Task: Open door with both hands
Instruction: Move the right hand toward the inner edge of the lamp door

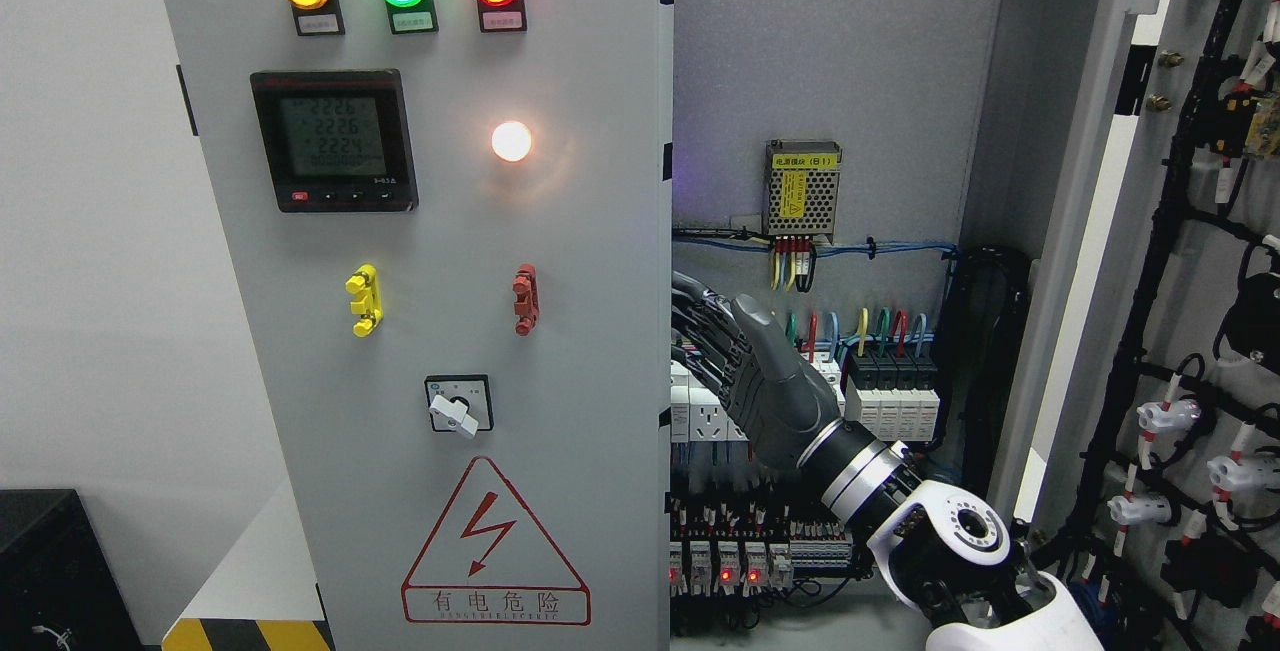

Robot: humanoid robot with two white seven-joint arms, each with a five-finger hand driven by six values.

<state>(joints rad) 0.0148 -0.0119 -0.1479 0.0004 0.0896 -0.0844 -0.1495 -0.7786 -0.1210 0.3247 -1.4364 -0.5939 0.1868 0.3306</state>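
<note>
The grey left door (450, 231) of the electrical cabinet carries three lit lamps, a meter, a rotary switch and a red warning triangle. It covers the left half of the cabinet. My right hand (715, 331) comes up from the lower right, and its dark fingers (700, 316) hook behind this door's right edge, where their tips are hidden. The thumb (755, 316) stands upright in front of the wiring. The right door (1200, 331) is swung wide open at the far right, with its cabled inner side showing. My left arm is out of sight.
Inside the open cabinet are a power supply (802, 189), rows of breakers (890, 401) and coloured wires close behind my hand. A black box (50, 571) stands at the lower left beside a yellow-black striped base (250, 634). A white wall fills the left.
</note>
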